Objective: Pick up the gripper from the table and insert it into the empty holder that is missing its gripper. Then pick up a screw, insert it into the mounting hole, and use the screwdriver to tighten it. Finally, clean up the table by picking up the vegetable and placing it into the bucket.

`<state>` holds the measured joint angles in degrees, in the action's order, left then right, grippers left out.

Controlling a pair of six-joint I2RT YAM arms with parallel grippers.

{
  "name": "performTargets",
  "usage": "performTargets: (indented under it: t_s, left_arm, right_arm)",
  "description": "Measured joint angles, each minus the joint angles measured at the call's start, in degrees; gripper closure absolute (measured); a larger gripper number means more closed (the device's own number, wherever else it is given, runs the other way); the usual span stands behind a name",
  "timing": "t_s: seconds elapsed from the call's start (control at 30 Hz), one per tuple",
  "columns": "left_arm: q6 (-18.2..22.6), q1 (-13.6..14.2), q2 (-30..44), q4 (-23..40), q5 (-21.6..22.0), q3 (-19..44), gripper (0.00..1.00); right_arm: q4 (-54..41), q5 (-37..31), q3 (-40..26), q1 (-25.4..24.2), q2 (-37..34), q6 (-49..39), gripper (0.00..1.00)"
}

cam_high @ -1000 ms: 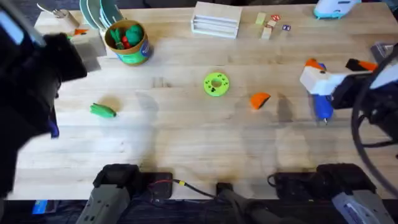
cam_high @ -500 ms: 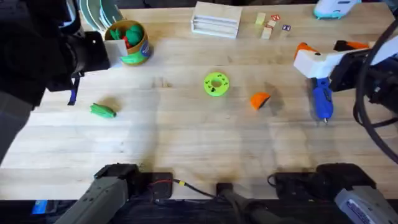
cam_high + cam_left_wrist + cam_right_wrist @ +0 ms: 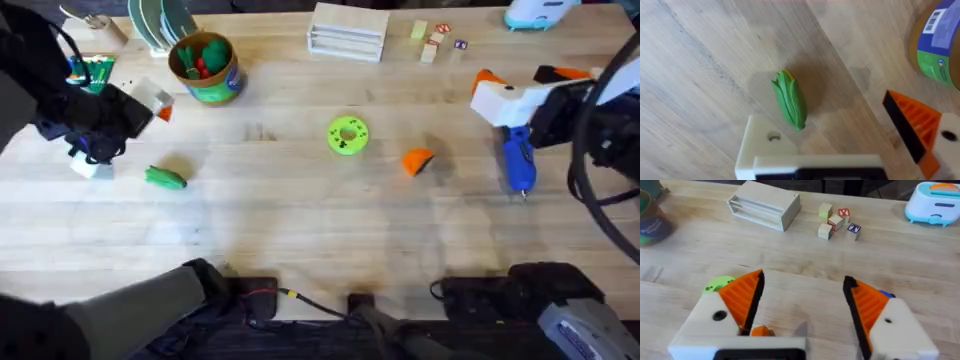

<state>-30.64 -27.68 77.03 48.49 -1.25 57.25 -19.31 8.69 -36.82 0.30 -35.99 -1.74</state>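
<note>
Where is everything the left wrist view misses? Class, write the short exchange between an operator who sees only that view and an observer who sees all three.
Operator: I see the green vegetable and my bare white mount. Where is the loose orange wedge?
Observer: The loose orange wedge lies just right of the flat green disc in the overhead view.
Operator: And the screwdriver?
Observer: The blue screwdriver lies farther right than the wedge, its metal tip pointing toward the arms' bases.
</note>
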Motion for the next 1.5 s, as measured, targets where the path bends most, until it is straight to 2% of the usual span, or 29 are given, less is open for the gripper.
performTargets:
  t_s: [0.1,0.3,0.37,0.43,0.53,0.6,0.63,0.7,0.73,0.77,0.8,0.83,0.93,1.0,1.03,1.07,1.2,1.27,1.33,1.5]
  left_arm:
    - [-1.08,-0.26,2.70,0.68,-3.38,0.00,0.030]
    - [-0.10,-0.26,4.24,3.62,-6.70,-0.04,0.942]
    - [0.49,-0.26,3.66,4.35,-7.04,-0.04,0.980]
    - [0.93,-0.26,2.11,4.76,-7.32,-0.04,0.861]
    - [1.51,-0.06,-2.27,4.87,-7.61,-0.07,0.740]
    - [2.40,0.44,-6.29,4.79,-7.73,-0.07,0.597]
    - [2.97,0.82,-8.30,4.70,-7.88,-0.07,0.473]
    - [4.83,2.24,-12.86,4.71,-7.99,-0.04,0.153]
    - [5.73,3.13,-14.80,4.82,-8.03,0.00,0.050]
    - [7.16,4.25,-16.99,4.90,-8.05,0.14,0.017]
    - [8.81,5.57,-19.21,4.90,-8.08,0.38,0.017]
    - [9.97,6.66,-20.94,4.84,-8.20,0.68,0.091]
    - [14.89,11.03,-26.98,3.84,-8.25,1.80,0.587]
    - [16.49,13.34,-30.58,2.77,-8.31,2.19,0.882]
    - [17.31,14.30,-32.31,2.23,-8.30,2.27,0.965]
    - [17.90,15.25,-34.08,1.64,-8.39,2.31,0.954]
    - [18.70,18.25,-40.53,-0.60,-8.51,2.51,0.309]
    - [18.77,18.87,-42.60,-1.47,-8.64,2.51,0.049]
    - [18.92,19.04,-44.09,-2.26,-8.66,2.51,0.011]
    - [18.13,19.10,-45.62,-3.15,-8.67,2.56,0.007]
  right_arm:
    - [0.02,0.02,0.00,0.00,0.00,0.00,0.010]
    - [0.00,0.07,0.00,0.00,0.00,0.00,0.010]
    - [0.00,0.17,0.00,0.00,-0.01,0.00,0.010]
    - [0.00,0.17,0.00,0.00,0.00,0.00,0.010]
    - [-0.02,0.17,0.00,0.00,0.00,0.00,0.010]
    - [0.00,0.17,0.00,0.00,-0.02,0.00,0.011]
    - [0.00,0.17,0.00,0.00,0.00,0.00,0.010]
    - [0.00,0.17,0.00,0.00,0.00,0.00,0.010]
    - [0.00,0.17,0.00,0.00,0.00,0.00,0.008]
    - [-0.02,0.17,0.00,0.00,-0.02,0.00,0.008]
    - [0.00,0.17,0.00,0.00,-0.01,0.00,0.010]
    - [0.00,0.17,0.00,0.00,0.00,0.00,0.010]
    - [-0.01,0.17,0.00,0.00,-0.01,0.00,0.010]
    - [-0.01,0.17,0.00,0.00,-0.02,0.00,0.010]
    - [-0.01,0.17,0.00,0.00,-0.01,0.00,0.010]
    - [-0.02,0.17,0.00,0.00,0.00,0.00,0.010]
    - [0.00,0.20,0.00,0.00,-0.02,0.00,0.010]
    - [-0.02,0.17,0.00,0.00,-0.01,0.00,0.009]
    - [-0.02,0.17,0.00,0.00,-0.02,0.00,0.010]
    - [-0.02,0.17,0.00,0.00,0.00,0.00,0.009]
